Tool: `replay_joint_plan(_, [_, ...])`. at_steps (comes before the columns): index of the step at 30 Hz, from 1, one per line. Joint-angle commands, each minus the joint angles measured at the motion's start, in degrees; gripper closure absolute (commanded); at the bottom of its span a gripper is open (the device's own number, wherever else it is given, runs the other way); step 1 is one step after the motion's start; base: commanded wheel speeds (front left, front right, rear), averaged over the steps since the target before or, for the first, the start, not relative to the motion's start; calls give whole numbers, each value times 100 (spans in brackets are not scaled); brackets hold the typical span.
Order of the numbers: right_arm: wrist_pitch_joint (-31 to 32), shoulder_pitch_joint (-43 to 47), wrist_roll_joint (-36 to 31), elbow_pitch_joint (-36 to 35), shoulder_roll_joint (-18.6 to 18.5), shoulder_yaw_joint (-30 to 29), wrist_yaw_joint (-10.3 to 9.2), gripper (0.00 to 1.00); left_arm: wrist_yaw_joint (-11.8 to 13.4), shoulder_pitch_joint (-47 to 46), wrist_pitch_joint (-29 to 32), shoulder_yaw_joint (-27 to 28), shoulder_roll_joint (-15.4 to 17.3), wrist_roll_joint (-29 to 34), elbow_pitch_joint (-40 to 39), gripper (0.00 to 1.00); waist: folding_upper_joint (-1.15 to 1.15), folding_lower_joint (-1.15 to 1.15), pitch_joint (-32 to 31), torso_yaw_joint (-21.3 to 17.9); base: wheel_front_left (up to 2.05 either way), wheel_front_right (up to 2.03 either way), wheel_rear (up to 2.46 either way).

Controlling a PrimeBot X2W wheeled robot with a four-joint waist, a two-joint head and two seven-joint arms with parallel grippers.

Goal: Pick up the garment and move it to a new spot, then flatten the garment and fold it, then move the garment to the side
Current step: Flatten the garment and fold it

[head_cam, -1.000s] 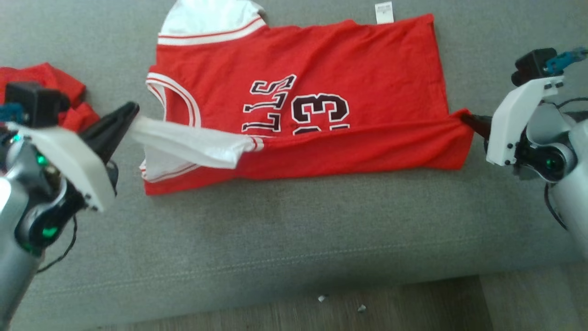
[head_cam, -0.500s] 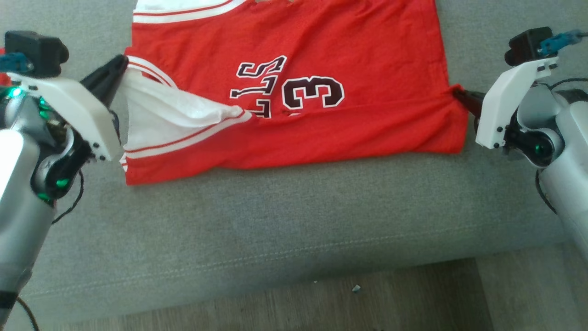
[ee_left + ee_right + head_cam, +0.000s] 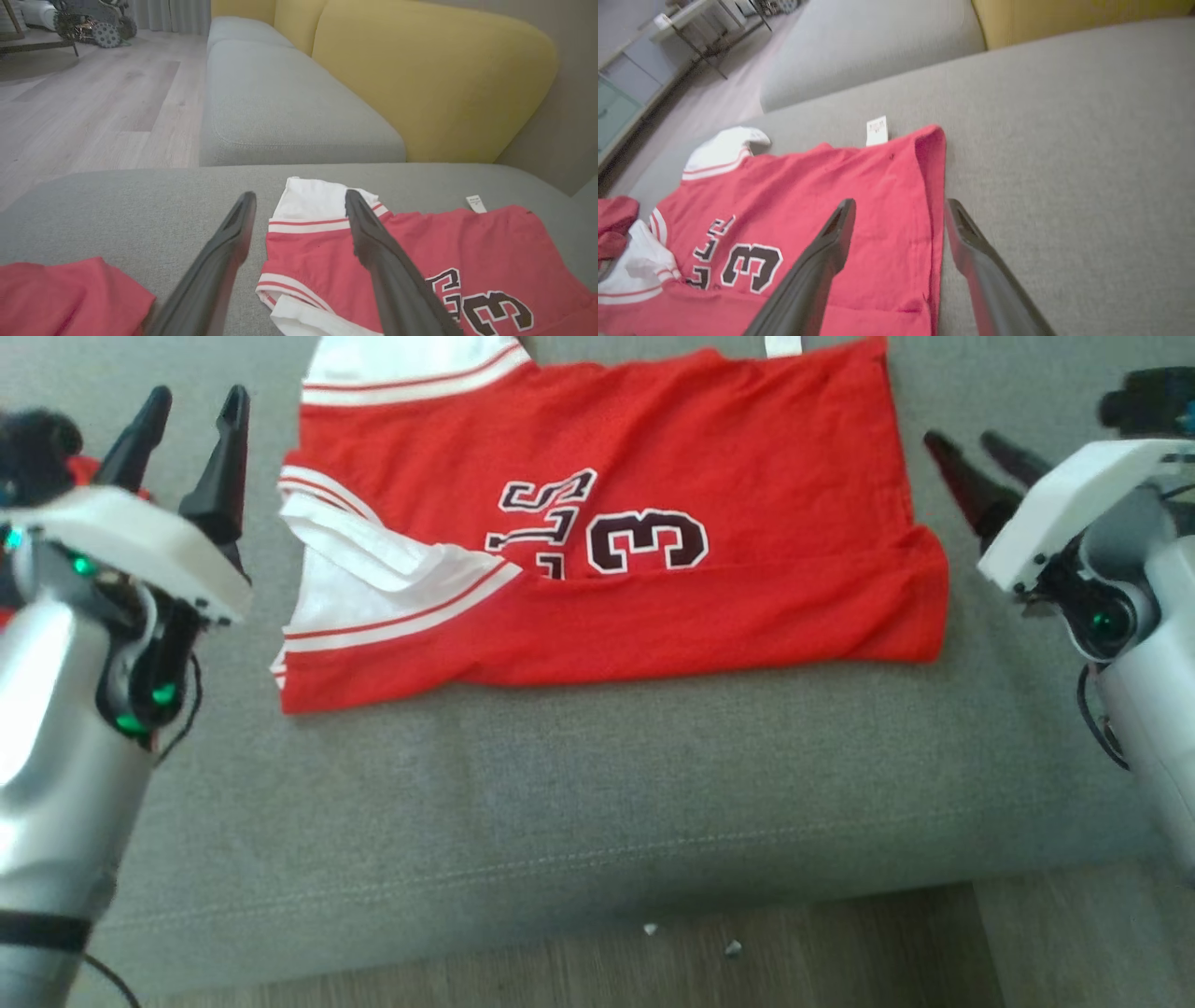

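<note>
The garment is a red jersey with white sleeves and black lettering, lying on the grey sofa seat with its near long edge folded over onto itself. It also lies under both wrist cameras as the jersey and jersey. My left gripper stands open just left of the collar end, holding nothing, its dark fingers spread above the cushion. My right gripper is open too, hovering off the hem end, with its fingers both just beyond the hem edge.
A second red cloth lies bunched on the seat at the far left. The sofa's front edge runs along the bottom, with wooden floor below. Yellow back cushions rise behind the seat.
Both grippers let go of the jersey and opened, pulling back from its ends. The near edge they held now lies folded over on the jersey.
</note>
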Motion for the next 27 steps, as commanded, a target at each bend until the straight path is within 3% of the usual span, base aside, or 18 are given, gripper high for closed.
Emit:
replay_joint_plan(1, [-228, 101, 32, -182, -37, -40, 36, 0, 26, -26, -160, 319, 186, -69, -182, 0, 0, 0, -138, 64, 0, 0, 0])
replay_joint_plan(8, [-1298, 568, -41, -461, 12, -157, 36, 0, 229, 689, -810, 585, 84, -228, -624, 0, 0, 0, -602, 148, 0, 0, 0])
replay_joint_plan(15, [-2260, 1194, -509, -793, 112, -408, 36, 0, 661, 1716, -1098, 717, -162, 62, -1481, 0, 0, 0, -1042, 232, 0, 0, 0])
replay_joint_plan(21, [-2735, 1695, -1098, -1016, 399, -827, 36, 0, 859, 2454, -1125, 986, -565, 465, -2051, 0, 0, 0, -1182, 244, 0, 0, 0])
replay_joint_plan(27, [-2921, 2214, -1757, -1307, 873, -1356, 36, 0, 818, 3094, -1127, 1285, -1054, 908, -2175, 0, 0, 0, -1221, 164, 0, 0, 0])
